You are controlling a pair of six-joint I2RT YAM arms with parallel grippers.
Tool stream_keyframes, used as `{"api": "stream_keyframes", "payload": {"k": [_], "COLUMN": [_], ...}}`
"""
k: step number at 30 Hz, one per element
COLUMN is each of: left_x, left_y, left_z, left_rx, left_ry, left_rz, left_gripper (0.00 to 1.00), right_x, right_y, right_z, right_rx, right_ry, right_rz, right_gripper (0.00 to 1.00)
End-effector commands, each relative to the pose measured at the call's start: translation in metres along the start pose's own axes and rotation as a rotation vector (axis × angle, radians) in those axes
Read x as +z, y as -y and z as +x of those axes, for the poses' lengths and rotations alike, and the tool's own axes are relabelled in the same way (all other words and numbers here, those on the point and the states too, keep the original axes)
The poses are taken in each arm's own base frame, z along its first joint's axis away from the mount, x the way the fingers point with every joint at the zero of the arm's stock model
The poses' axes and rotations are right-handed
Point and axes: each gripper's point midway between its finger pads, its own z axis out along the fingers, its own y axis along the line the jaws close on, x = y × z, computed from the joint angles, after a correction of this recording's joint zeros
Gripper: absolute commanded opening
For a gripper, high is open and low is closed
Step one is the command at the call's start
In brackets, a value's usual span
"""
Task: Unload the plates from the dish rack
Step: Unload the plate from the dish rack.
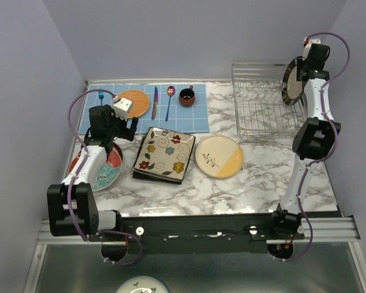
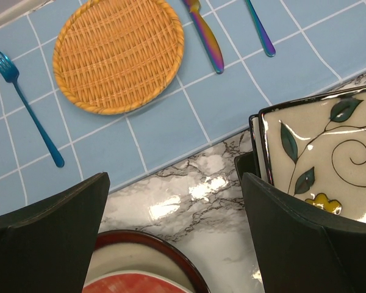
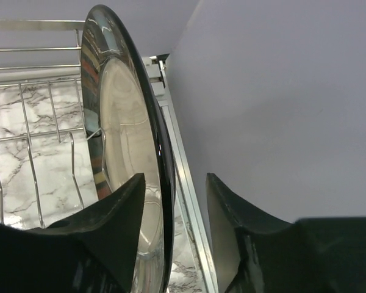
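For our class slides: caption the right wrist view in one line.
Open right end effector straddles the edge of a stripe-rimmed plate standing in the dish rack.

Two arms logged. The left arm and right arm are built from white tubular links joined by chunky black joint housings. A purple cable is run along the left arm, and a second purple cable is seen at the right wrist. A white camera block is mounted on the left wrist. A small red mark is noted at the right wrist. The left end effector and right end effector are fitted with matte black wedge-shaped fingers, tapered to blunt tips. Both bases are fixed to a black crossbar.
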Motion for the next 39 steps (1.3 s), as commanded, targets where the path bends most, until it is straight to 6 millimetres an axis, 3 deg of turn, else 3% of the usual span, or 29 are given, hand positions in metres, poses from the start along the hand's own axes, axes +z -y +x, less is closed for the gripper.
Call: {"api": "stream_keyframes", "payload": {"k": [1,4,9,12,13,23,31,39], "left_x": [0.001,0.002,0.001,0.0,0.0,-0.002,0.001,0.001], "left_y": [0.001,0.001,0.003,0.002,0.003,0.005,0.006,0.005], "left_z": [-0.01,-0.007,-0.002,-0.001,0.0,0.002,0.006,0.011], "left_rx": [0.02,0.025,0.031,0.035,0.034,0.02,0.016,0.013], "left_ry": [0.019,0.011,0.002,0.0,0.0,-0.012,-0.023,-0.035], "left_rz": [0.018,0.016,0.017,0.013,0.015,0.029,0.03,0.026], "left_gripper": [0.99,0.99,0.99,0.99,0.99,0.99,0.99,0.99], "right_x": [0.006,0.005,0.006,0.007,0.006,-0.015,-0.06,-0.093], "right_y": [0.004,0.002,0.001,0.0,0.0,-0.006,0.01,0.021], "right_z": [-0.008,-0.009,-0.008,-0.005,-0.005,-0.027,-0.074,-0.098], "right_rx": [0.015,0.021,0.019,0.021,0.023,0.064,0.085,0.085], "right_ry": [0.032,0.038,0.034,0.026,0.026,0.074,0.168,0.227], "right_rz": [0.006,-0.007,-0.009,-0.012,-0.014,-0.089,-0.109,-0.112], "right_gripper": [0.44,0.33,0.27,0.11,0.01,0.01,0.01,0.01]}}
